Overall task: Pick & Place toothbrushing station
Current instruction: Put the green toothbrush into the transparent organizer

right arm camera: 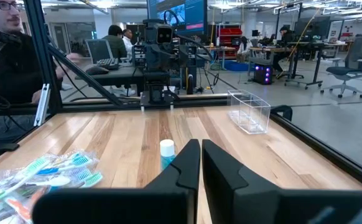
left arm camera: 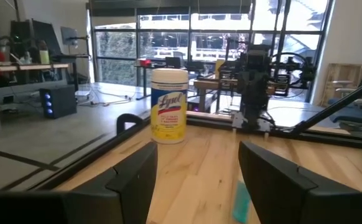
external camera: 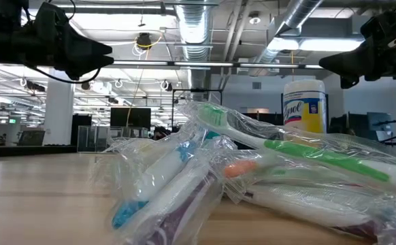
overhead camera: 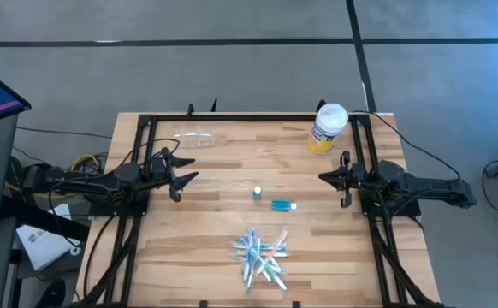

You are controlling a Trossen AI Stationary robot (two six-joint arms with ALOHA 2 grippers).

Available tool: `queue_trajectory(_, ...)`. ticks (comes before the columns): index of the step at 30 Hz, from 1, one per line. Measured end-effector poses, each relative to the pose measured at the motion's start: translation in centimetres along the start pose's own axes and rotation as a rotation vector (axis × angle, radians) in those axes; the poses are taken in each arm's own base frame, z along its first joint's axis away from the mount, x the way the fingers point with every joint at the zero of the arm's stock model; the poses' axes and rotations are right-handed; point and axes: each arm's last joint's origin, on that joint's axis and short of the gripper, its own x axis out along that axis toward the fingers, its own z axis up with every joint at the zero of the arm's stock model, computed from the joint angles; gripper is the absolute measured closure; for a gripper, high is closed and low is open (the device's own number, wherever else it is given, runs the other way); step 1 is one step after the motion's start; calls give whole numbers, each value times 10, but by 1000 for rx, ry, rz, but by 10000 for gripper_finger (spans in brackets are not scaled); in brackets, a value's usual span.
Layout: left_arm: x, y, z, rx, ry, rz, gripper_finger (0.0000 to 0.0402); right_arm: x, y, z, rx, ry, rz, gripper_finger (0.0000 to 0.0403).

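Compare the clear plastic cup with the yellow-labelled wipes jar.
The clear plastic cup is see-through, empty and upright; the wipes jar is opaque, white-lidded, yellow-labelled and upright. The cup stands on the left arm's side, the jar at the right corner. Both sit along the table's far edge.

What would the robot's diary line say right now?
left gripper: open, empty | right gripper: shut, empty | wrapped toothbrush pile: untouched | clear plastic cup: empty
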Motion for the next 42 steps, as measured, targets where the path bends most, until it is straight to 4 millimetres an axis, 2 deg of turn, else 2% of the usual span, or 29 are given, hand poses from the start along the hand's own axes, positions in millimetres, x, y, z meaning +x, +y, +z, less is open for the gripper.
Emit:
queue_trajectory(14, 4, -8, -1, -32, 3, -189, 183, 0, 0, 3, 106, -32, 7, 393)
queue_trajectory(23, 12, -11, -6, -30, 16, -197, 183, 3, 4, 7, 175, -48, 109, 393)
queue_trajectory(36, 32, -19, -4, -17, 80, -225, 183, 20, 27, 11, 178, -58, 285, 393)
queue_trajectory(42, 34, -19, -5, -18, 76, -225, 183, 36, 42, 17, 172, 27, 311, 393)
